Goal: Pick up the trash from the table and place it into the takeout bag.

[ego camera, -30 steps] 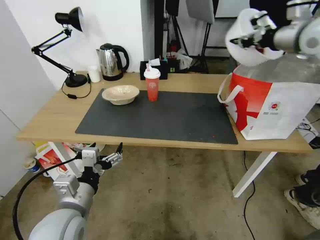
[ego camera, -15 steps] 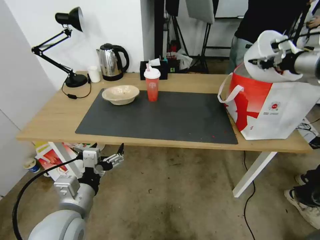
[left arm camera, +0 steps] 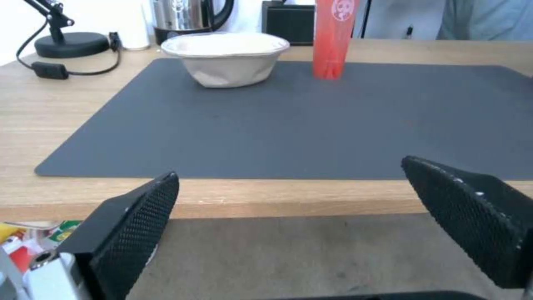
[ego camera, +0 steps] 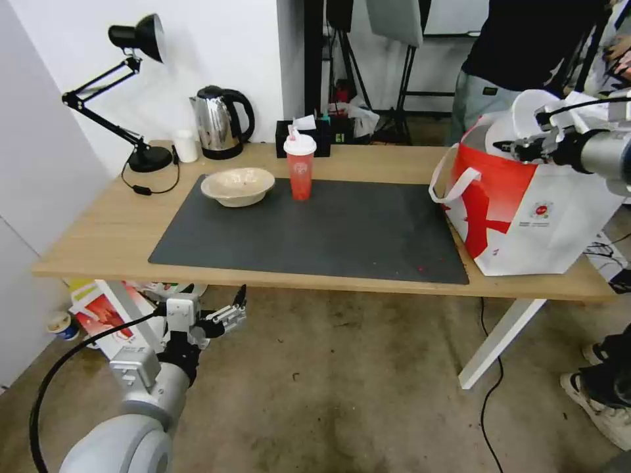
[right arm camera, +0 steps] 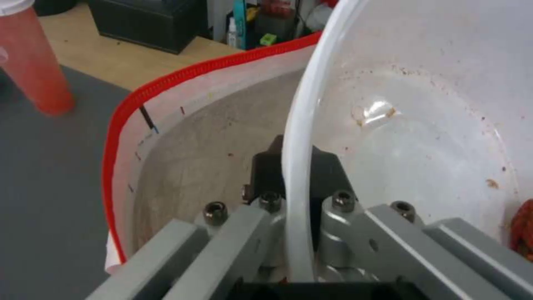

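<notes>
Head view, near to far. At 7 o'clock, below the bench point(ego camera: 98, 243) edge, the left hand point(ego camera: 220, 309) hangs idle with fingers spread wide and nothing between them; the left wrist view shows both fingers point(left arm camera: 133, 225) apart in front of the dark grey mat point(left arm camera: 311, 125). On the mat toward 11 o'clock stand the shallow beige bowl point(ego camera: 238, 186) and, just beside it, the red lidded drink cup point(ego camera: 300, 167); both are upright and untouched. At 3 o'clock the takeout bag point(ego camera: 526, 210) stands on the bench end. The right hand point(ego camera: 526, 148) is clenched on the rim of the large white bowl point(ego camera: 526, 118), held tilted on edge in the bag's mouth; the right wrist view shows the rim point(right arm camera: 300, 137) pinched between the fingers, red-trimmed bag wall alongside.

Progress, as judged: one of three items is entering the bag but not released; cup and beige bowl remain.

Change from the earlier frames: the right hand and white bowl have dropped from above the bag down into its opening. The left hand, beige bowl and cup are unchanged.
</notes>
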### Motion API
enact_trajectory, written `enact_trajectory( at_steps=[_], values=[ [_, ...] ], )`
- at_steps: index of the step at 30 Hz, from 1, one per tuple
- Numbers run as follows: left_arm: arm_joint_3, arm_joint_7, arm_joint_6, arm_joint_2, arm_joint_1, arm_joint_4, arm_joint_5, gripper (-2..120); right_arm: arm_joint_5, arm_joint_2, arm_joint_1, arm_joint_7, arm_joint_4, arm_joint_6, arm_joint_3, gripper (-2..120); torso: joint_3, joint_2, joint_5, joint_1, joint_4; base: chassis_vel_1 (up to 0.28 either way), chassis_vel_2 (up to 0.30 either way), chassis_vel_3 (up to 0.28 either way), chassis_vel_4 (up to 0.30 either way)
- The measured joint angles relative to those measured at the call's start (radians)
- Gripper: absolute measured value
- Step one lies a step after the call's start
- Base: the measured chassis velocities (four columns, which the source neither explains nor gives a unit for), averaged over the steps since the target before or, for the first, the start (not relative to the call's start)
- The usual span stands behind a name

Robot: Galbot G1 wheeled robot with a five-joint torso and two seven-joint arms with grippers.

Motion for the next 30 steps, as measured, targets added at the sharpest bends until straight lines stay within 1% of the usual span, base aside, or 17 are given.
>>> enact_trajectory(
  at_steps=[3, 5, 6, 10, 11, 12, 13, 14, 16, 17, 20, 21, 23, 24, 25, 28, 30],
  values=[
    [0.0, 0.0, 0.0, 0.003, -0.002, 0.003, 0.0, 100, 0.001, 0.007, 0.0, 0.0, 0.0, 0.0, 0.002, 3, 0.0, 0.0, 0.0, 0.0, 0.0, 0.0, 0.0, 0.0, 0.0],
    [0.0, 0.0, 0.0, 0.005, -0.006, 0.006, -0.001, 100, 0.002, 0.011, 0.001, -0.002, 0.003, 0.001, 0.005, 15, 0.0, 0.0, 0.0, 0.0, 0.0001, 0.0, 0.0, 0.0, 0.0],
    [0.0, 0.0, 0.0, 0.005, -0.006, 0.006, -0.001, 100, 0.002, 0.011, 0.001, -0.002, 0.003, 0.001, 0.005, 15, 0.0, 0.0, 0.0, 0.0, 0.0001, 0.0, 0.0, 0.0, 0.0],
    [0.0, -0.001, 0.0, 0.007, -0.007, 0.008, -0.003, 100, 0.006, 0.013, 0.007, 0.0, 0.005, 0.001, 0.005, 34, 0.0, 0.0, 0.0, 0.0, 0.0, 0.0, 0.0, 0.0, 0.0],
    [0.0, -0.001, 0.0, 0.007, -0.007, 0.008, -0.003, 100, 0.006, 0.013, 0.007, 0.0, 0.005, 0.001, 0.005, 34, 0.0, 0.0, 0.0, 0.0, 0.0, 0.0, 0.0, 0.0, 0.0],
    [0.0, -0.001, 0.0, 0.008, -0.008, 0.008, -0.003, 100, 0.007, 0.013, 0.007, 0.001, 0.007, 0.001, 0.005, 40, 0.0, 0.0, 0.0, 0.0, 0.0, 0.0, 0.0, 0.0, 0.0],
    [0.0, -0.001, 0.0, 0.008, -0.008, 0.008, -0.004, 100, 0.008, 0.012, 0.008, 0.002, 0.009, 0.001, 0.005, 43, 0.0, 0.0, 0.0, 0.0, 0.0, 0.0, 0.0, 0.0, 0.0],
    [0.0, -0.001, 0.0, 0.008, -0.008, 0.008, -0.004, 100, 0.008, 0.012, 0.008, 0.002, 0.009, 0.001, 0.005, 43, 0.0, 0.0, 0.0, 0.0, 0.0, 0.0, 0.0, 0.0, 0.0],
    [-0.001, -0.001, 0.0, 0.01, -0.008, 0.008, -0.005, 100, 0.01, 0.008, 0.008, 0.004, 0.013, 0.001, 0.007, 53, 0.0, 0.0, 0.0, 0.0, 0.0001, 0.0, 0.0, 0.0, 0.0],
    [-0.001, -0.001, 0.0, 0.01, -0.008, 0.008, -0.005, 100, 0.01, 0.008, 0.008, 0.004, 0.013, 0.001, 0.007, 53, 0.0, 0.0, 0.0, 0.0, 0.0001, 0.0, 0.0, 0.0, 0.0],
    [-0.003, -0.001, -0.001, 0.012, -0.006, 0.006, -0.008, 100, 0.013, 0.002, 0.007, 0.008, 0.027, 0.001, 0.012, 70, 0.0, 0.0, 0.0, 0.0, -0.0001, 0.0, 0.0, 0.0, 0.0],
    [-0.003, -0.001, -0.001, 0.012, -0.006, 0.006, -0.008, 100, 0.013, 0.002, 0.007, 0.008, 0.027, 0.001, 0.012, 70, 0.0, 0.0, 0.0, 0.0, -0.0001, 0.0, 0.0, 0.0, 0.0],
    [-0.002, -0.001, -0.001, 0.01, -0.005, 0.006, -0.008, 100, 0.021, -0.001, 0.006, 0.021, 0.036, 0.001, 0.014, 80, 0.0, 0.0, 0.0, 0.0, 0.0, 0.0, 0.0, 0.0, 0.0],
    [-0.002, -0.001, -0.001, 0.008, -0.005, 0.005, -0.008, 100, 0.024, -0.002, 0.006, 0.024, 0.037, 0.001, 0.014, 84, 0.0, 0.0, 0.0, 0.0, 0.0, 0.0, 0.0, 0.0, 0.0],
    [-0.002, -0.001, -0.001, 0.008, -0.005, 0.005, -0.008, 100, 0.024, -0.002, 0.006, 0.024, 0.037, 0.001, 0.014, 84, 0.0, 0.0, 0.0, 0.0, 0.0, 0.0, 0.0, 0.0, 0.0],
    [-0.002, -0.001, -0.001, 0.006, -0.005, 0.004, -0.008, 100, 0.027, -0.004, 0.005, 0.028, 0.042, 0.001, 0.021, 96, 0.0, 0.0, 0.0001, 0.0, 0.0, 0.0, 0.0, 0.0, 0.0],
    [-0.002, -0.001, -0.001, 0.006, -0.004, 0.002, -0.008, 100, 0.028, -0.003, 0.002, 0.032, 0.046, 0.001, 0.03, 99, 0.0, 0.0, 0.0001, 0.0, 0.0, 0.0, 0.0, 0.0, 0.0]
  ],
)
